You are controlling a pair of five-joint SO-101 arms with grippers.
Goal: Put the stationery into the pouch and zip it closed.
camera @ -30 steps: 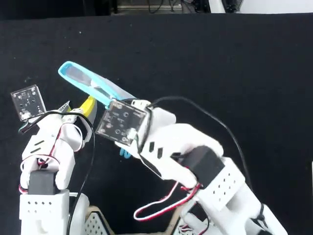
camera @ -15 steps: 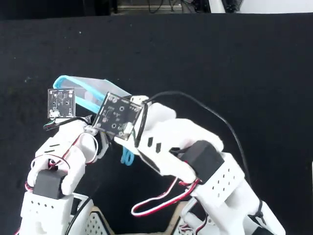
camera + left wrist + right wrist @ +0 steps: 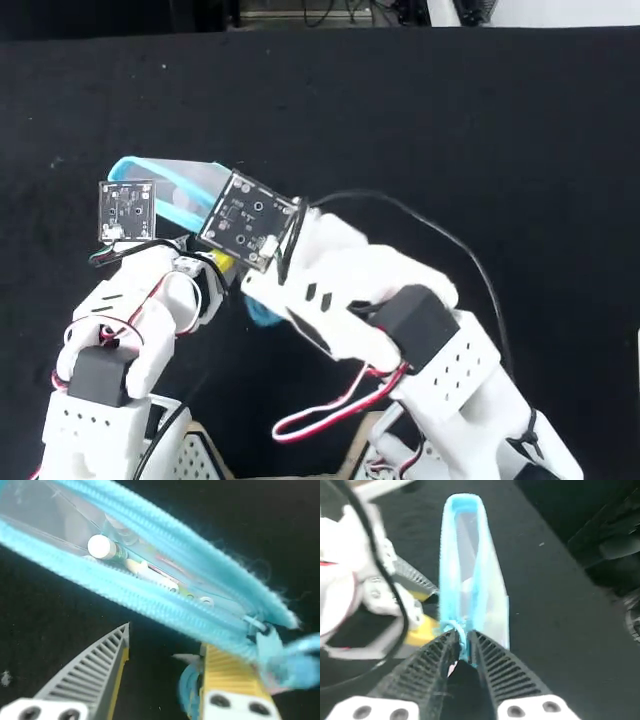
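— at the pouch's zip end, what have you got hold of?
— your right gripper point(image 3: 462, 635) is pinched together on the end of the pouch point(image 3: 185, 180), right by the slider point(image 3: 252, 622). the pouch sits between your two arms over the black table point(image 3: 450, 120), with its mouth gaping along most of the zip. whether its underside rests on the table i cannot tell
— and your left?
— your left gripper point(image 3: 162, 642) has its jaws apart just under the pouch's zip tape, one jaw close by the slider end, gripping nothing. a white-capped pen point(image 3: 102, 546) lies inside the pouch
— how will it handle?
— i'd judge it light and floppy, with clear film walls that buckle and soft woven tape that gives. take it by the tape, not the slick film, and keep that end taut against the slider, or the zip may bunch rather than run
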